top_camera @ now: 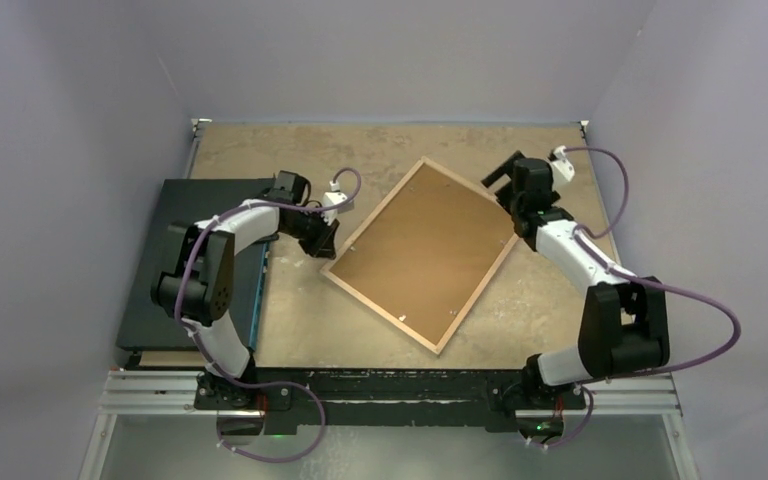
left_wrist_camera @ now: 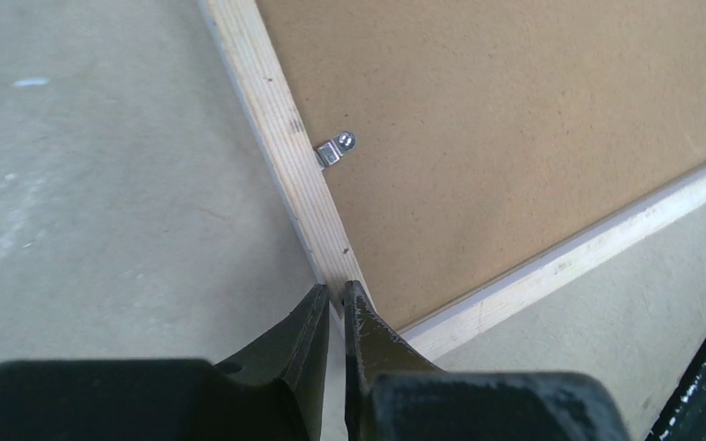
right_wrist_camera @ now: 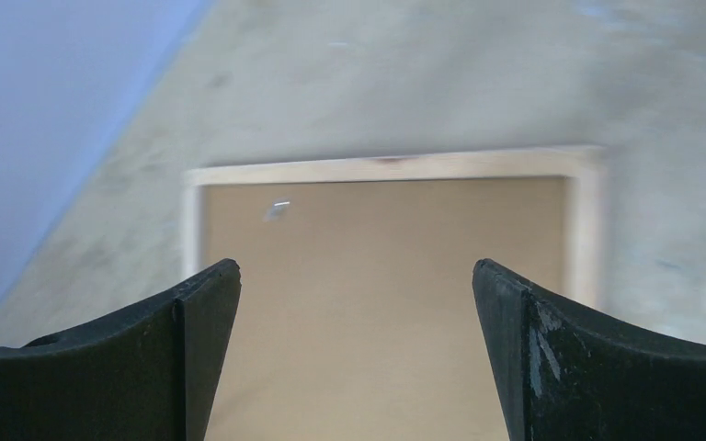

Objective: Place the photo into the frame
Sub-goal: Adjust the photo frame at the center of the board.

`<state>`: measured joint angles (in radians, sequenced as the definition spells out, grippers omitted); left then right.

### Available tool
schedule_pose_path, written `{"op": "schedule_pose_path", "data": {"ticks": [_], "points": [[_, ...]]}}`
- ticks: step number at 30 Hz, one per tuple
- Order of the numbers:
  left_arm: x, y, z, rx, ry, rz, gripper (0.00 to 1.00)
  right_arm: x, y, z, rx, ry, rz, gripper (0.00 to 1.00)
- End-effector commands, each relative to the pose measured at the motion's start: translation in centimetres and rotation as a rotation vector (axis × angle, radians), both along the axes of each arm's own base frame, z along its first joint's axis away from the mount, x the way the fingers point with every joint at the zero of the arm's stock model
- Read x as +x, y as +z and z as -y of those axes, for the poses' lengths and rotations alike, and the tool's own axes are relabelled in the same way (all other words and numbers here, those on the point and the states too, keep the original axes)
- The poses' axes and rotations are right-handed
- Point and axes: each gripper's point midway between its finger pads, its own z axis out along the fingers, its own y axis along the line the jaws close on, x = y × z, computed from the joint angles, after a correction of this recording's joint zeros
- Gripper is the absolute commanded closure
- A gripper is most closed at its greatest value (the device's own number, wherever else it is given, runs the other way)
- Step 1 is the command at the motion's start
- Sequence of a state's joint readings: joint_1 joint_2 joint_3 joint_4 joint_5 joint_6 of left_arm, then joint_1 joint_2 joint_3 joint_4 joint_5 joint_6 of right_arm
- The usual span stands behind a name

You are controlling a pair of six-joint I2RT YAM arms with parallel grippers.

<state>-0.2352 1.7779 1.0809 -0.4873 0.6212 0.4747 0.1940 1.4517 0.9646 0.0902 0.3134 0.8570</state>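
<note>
Left gripper [left_wrist_camera: 333, 292], jaws almost pressed together, touched a corner of the face-down frame [left_wrist_camera: 280, 138]; right gripper [right_wrist_camera: 357, 271] hovered, jaws spread. Clip [left_wrist_camera: 335, 149] just ahead probably needed swivelling.

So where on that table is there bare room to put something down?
Bare table runs along the far wall beyond the frame, and between the frame and the arm bases. Crowded at left, where dark board, left claw and frame corner meet.
</note>
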Motion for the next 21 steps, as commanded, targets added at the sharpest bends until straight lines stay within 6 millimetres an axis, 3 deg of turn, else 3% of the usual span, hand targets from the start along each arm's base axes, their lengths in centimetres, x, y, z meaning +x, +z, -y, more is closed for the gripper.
{"op": "schedule_pose_path", "data": {"ticks": [1,5,8,12,16,18,21], "points": [[-4.4,-2.5,-0.1,0.075,-0.078,-0.109,0.91,-3.7,-4.3,6.5,-0.093,-0.173,-0.162,0.01],[-5.3,-2.8,-0.1,0.082,-0.097,-0.115,0.91,-4.5,-8.4,8.5,-0.019,-0.217,-0.264,0.01],[-6.7,-2.9,0.3,0.081,-0.133,-0.132,0.91,-4.4,-10.5,7.8,0.02,-0.197,-0.307,0.01],[-7.6,-3.5,1.1,0.113,-0.161,-0.109,0.92,-2.9,-12.1,6.3,0.093,-0.125,-0.309,0.01],[-8.4,-3.5,3.4,0.079,-0.196,-0.13,0.92,-1.2,-12.8,4.5,0.23,-0.039,-0.252,0.01],[-9.1,-3.5,4.5,0.066,-0.228,-0.149,0.91,0.6,-12.2,4.2,0.218,-0.002,-0.216,0.01],[-10.4,-3.5,6.4,0.063,-0.301,-0.16,0.9,2.8,-10.7,2.3,0.257,0.071,-0.171,0.01]]}}
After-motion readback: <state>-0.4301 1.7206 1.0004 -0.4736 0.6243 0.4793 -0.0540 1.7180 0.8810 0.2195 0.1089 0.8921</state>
